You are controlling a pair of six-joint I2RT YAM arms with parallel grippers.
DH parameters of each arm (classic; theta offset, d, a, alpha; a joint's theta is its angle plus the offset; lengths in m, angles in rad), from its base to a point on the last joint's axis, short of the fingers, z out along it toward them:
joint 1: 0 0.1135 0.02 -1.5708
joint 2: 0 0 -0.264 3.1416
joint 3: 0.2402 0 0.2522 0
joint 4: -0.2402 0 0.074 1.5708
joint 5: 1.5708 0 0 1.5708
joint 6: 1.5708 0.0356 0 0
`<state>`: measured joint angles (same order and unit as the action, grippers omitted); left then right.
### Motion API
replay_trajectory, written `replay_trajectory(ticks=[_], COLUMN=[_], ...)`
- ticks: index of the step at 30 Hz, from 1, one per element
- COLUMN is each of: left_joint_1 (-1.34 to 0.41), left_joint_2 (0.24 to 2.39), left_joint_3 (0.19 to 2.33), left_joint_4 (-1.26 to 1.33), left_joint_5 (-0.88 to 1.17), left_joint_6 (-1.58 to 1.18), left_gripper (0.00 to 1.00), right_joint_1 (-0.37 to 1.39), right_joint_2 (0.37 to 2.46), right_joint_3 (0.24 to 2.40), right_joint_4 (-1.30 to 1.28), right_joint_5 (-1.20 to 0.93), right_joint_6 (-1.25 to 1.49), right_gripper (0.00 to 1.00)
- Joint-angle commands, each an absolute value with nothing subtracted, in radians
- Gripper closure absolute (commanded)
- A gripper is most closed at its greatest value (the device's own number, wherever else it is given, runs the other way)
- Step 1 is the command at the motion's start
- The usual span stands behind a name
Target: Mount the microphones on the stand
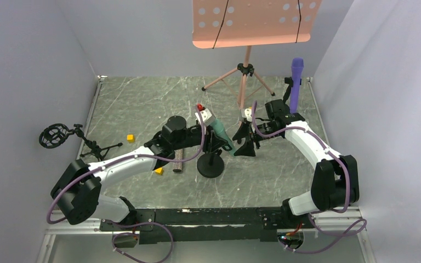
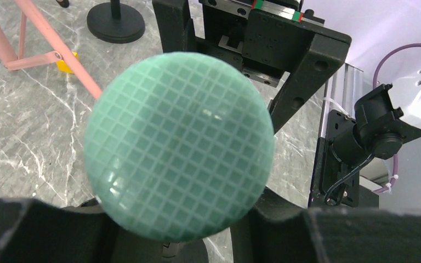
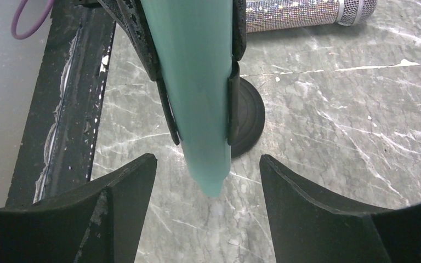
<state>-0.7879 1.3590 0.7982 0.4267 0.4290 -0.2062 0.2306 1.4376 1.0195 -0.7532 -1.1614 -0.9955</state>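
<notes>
The mint-green microphone (image 1: 220, 131) slants through the clip of a black round-based stand (image 1: 210, 165) at mid-table. My left gripper (image 1: 211, 131) is shut on the microphone; its gridded head (image 2: 178, 145) fills the left wrist view and hides the contact. My right gripper (image 3: 207, 159) is open. The microphone's tapered tail (image 3: 205, 109) pokes out of the clip between its fingers, touching neither. The purple microphone (image 1: 296, 82) stands upright at the back right. The glittery microphone (image 3: 296, 13) lies flat on the table beside the stand's base (image 3: 250, 118).
A pink music stand on a tripod (image 1: 245, 71) rises at the back centre. A black shock-mount stand (image 1: 60, 136) is at the left wall. Two small yellow cubes (image 1: 131, 138) (image 1: 158, 171) lie near my left arm. The black rail (image 1: 197, 216) runs along the near edge.
</notes>
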Motion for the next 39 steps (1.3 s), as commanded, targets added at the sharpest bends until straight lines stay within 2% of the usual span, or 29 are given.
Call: replay_trajectory(ticks=[1,2,5,9,12,17,23,30,33,36,39], left_joint_1=[-0.785,-0.784,-0.785,-0.785,-0.783,-0.783,-0.781,-0.766,-0.766,-0.766,-0.766], left_joint_2=[1.383,1.371,1.327,1.275,1.238,1.152,0.954,0.636,0.527,0.423,0.327], left_joint_3=[0.814,0.813,0.807,0.800,0.793,0.766,0.685,0.578,0.515,0.440,0.381], left_joint_4=[0.237,0.237,0.253,0.260,0.259,0.253,0.186,-0.076,-0.150,-0.184,-0.199], left_joint_5=[0.307,0.294,0.272,0.272,0.275,0.265,0.156,0.006,0.003,0.003,-0.042], left_joint_6=[-0.187,-0.193,-0.210,-0.220,-0.221,-0.199,-0.153,-0.177,-0.253,-0.348,-0.423], left_gripper=[0.61,0.50,0.32,0.17,0.10,0.04,0.02,0.01,0.01,0.01,0.01], right_joint_1=[0.230,0.230,0.229,0.229,0.229,0.228,0.247,0.328,0.354,0.374,0.394], right_joint_2=[1.401,1.401,1.403,1.406,1.406,1.402,1.390,1.465,1.488,1.498,1.509], right_joint_3=[1.014,1.014,1.013,1.011,1.011,1.007,1.016,1.111,1.127,1.133,1.132], right_joint_4=[-0.752,-0.753,-0.754,-0.753,-0.753,-0.740,-0.602,-0.643,-0.658,-0.667,-0.677], right_joint_5=[-1.211,-1.212,-1.213,-1.212,-1.217,-1.239,-1.256,-1.211,-1.206,-1.214,-1.217], right_joint_6=[-1.037,-1.038,-1.039,-1.040,-1.039,-1.026,-0.865,-0.876,-0.898,-0.904,-0.908], right_gripper=[0.25,0.25,0.25,0.25,0.25,0.22,0.18,0.17,0.17,0.22,0.31])
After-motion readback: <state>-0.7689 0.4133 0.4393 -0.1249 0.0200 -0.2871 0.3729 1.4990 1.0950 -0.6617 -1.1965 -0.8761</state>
